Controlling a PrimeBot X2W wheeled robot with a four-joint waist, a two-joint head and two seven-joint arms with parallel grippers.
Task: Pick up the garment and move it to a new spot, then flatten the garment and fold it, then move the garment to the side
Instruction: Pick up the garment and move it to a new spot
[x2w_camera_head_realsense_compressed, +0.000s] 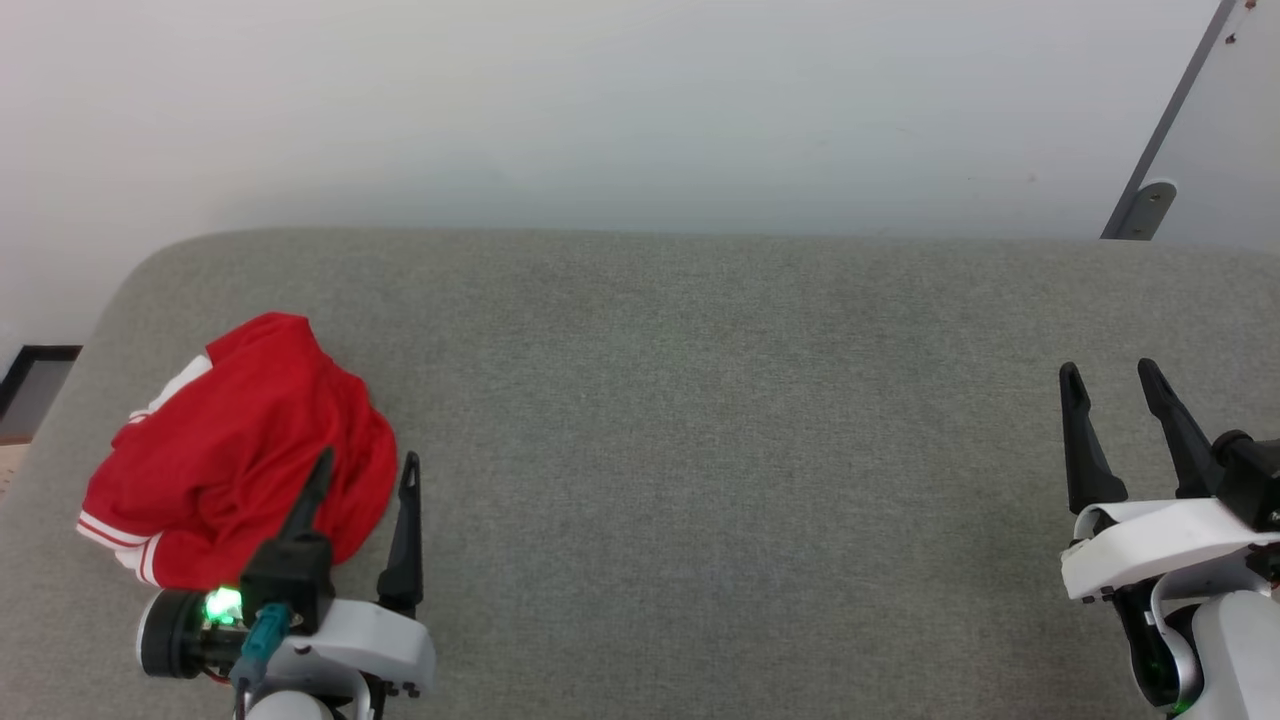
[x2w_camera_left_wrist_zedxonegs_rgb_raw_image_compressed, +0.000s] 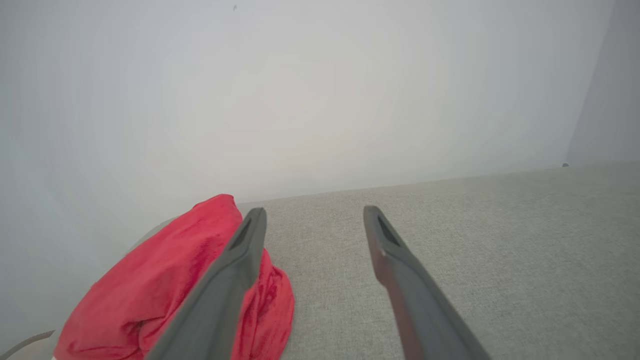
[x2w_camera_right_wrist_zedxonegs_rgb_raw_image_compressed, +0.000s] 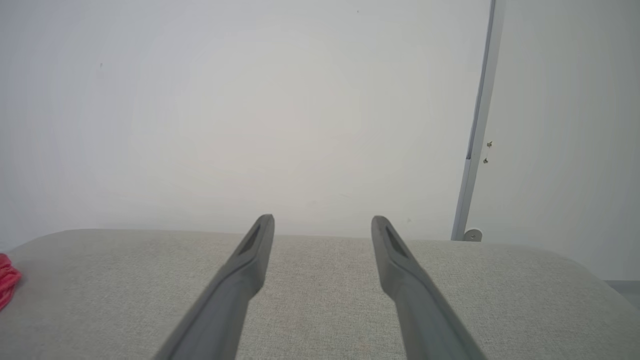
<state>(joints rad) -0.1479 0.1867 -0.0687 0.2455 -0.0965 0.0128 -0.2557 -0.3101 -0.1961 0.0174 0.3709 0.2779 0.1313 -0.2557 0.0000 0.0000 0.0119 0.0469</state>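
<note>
Now | left tool (x2w_camera_head_realsense_compressed: 367, 458) wide beside garment (x2w_camera_head_realsense_compressed: 230, 440) | right tool (x2w_camera_head_realsense_compressed: 1109, 368) wide, well apart

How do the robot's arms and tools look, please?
Both the left tool and right tool have two long dark tapering fingers on a white shell. The left wrist carries a black block, green light and teal cable.

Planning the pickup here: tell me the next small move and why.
Probably ease the open left gripper leftward and down onto the crumpled red jersey: one finger overlaps its right edge, the other stands over grey upholstery, and the open right gripper is far off.
</note>
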